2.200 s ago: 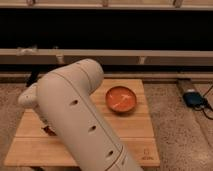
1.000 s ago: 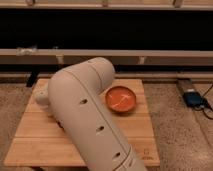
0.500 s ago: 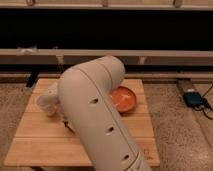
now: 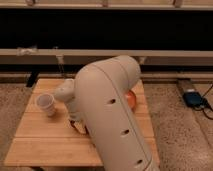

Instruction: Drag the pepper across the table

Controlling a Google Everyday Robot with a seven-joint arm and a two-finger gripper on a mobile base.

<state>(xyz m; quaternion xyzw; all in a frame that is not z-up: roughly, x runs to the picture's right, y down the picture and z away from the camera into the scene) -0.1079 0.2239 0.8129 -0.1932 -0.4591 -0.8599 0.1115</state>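
The robot's bulky white arm point(image 4: 107, 115) fills the middle of the view and hides most of the end effector point(image 4: 76, 121), which sits low over the tabletop point(image 4: 40, 140) beneath the arm's wrist. It is partly open and still opening. A small dark red-brown sliver, apparently the pepper point(image 4: 77, 128), shows right under the end effector. An orange bowl point(image 4: 131, 99) peeks out on the arm's far side.

The pepper point(image 4: 79, 128) is just a sliver of dark red-brown poking out beside the big white arm, mid-table. The gripper point(image 4: 76, 120) sits right over it (mostly hidden). The table point(image 4: 45, 142) is pale wooden planks, rectangular.
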